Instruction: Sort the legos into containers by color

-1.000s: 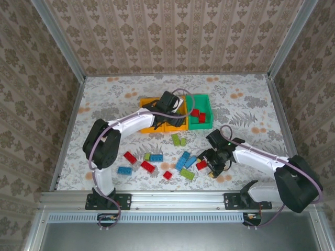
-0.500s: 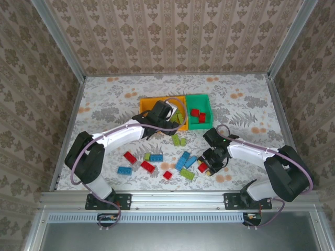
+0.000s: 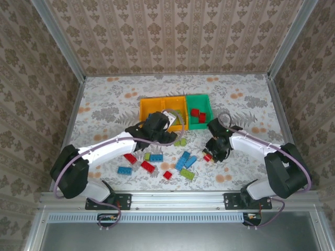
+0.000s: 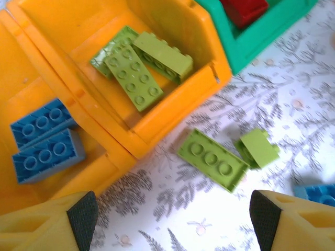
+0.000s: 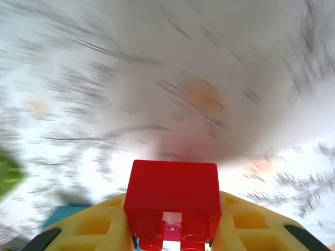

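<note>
Desk (image 3: 104, 104): floral-patterned top, walled on three sides; three open bins stand in one row at its far middle, sides touching.

Bin 1, left orange bin (image 4: 31, 63): holds two blue bricks (image 4: 44, 141), hollow undersides up, lying together against one wall.

Bin 2, middle orange bin (image 4: 172, 21): holds lime green bricks (image 4: 138, 68), three as far as can be counted, overlapping in a small heap.

Bin 3, green bin (image 3: 200, 126): holds two red bricks (image 3: 194, 112), close together; in the left wrist view one of them shows at the top edge.

Loose stock, near the bins: long lime brick (image 4: 212, 159), hollow underside up, on the desk just beside the near corner of the middle orange bin; short lime brick (image 4: 257, 148) right next to it, tipped on its side.

Loose stock, nearer the arms: loose blue bricks (image 3: 182, 160), five counted; loose red bricks (image 3: 147, 166), three counted; loose lime bricks (image 3: 187, 174), two counted; all scattered on the desk, well apart from the bins.

Left gripper (image 4: 171, 219): fingers spread wide, nothing between them; it hangs above the desk just in front of the two orange bins.

Right gripper (image 5: 172, 235): pinching a small red brick (image 5: 172, 193) between its yellow fingers; in the top view it sits in front of the green bin, apart from it; the wrist view behind the brick is blurred.
</note>
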